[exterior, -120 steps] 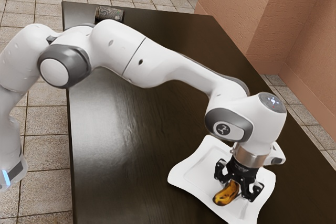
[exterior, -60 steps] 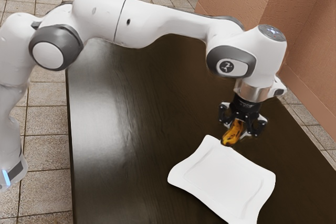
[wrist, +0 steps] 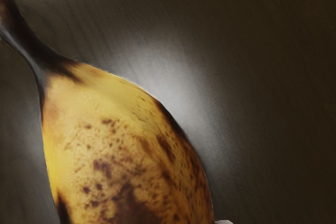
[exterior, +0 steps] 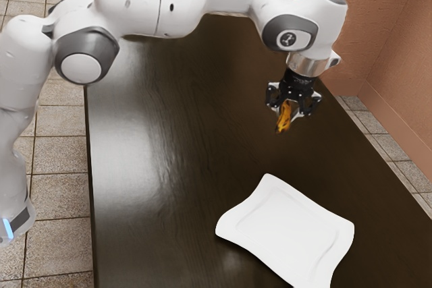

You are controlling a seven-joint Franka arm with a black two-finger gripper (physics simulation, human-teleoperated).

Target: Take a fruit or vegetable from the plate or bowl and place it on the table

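My gripper (exterior: 289,114) is up in the air beyond the plate, shut on a spotted yellow banana (exterior: 283,118) that hangs below the hand between both fingers. Close under the hand, the wrist view has the banana (wrist: 121,145) large, its dark stem pointing away and dark table behind it. The white, wavy-edged plate (exterior: 287,227) lies on the dark table (exterior: 169,187) with nothing on it.
A reddish-brown wall (exterior: 398,52) stands past the table's far edge at the exterior view's right. Tiled floor (exterior: 57,187) runs along the near side, by the arm's base.
The gripper has lifted the banana off the plate, raised it and carried it toward the upper part of the exterior view. The plate has stayed where it was.
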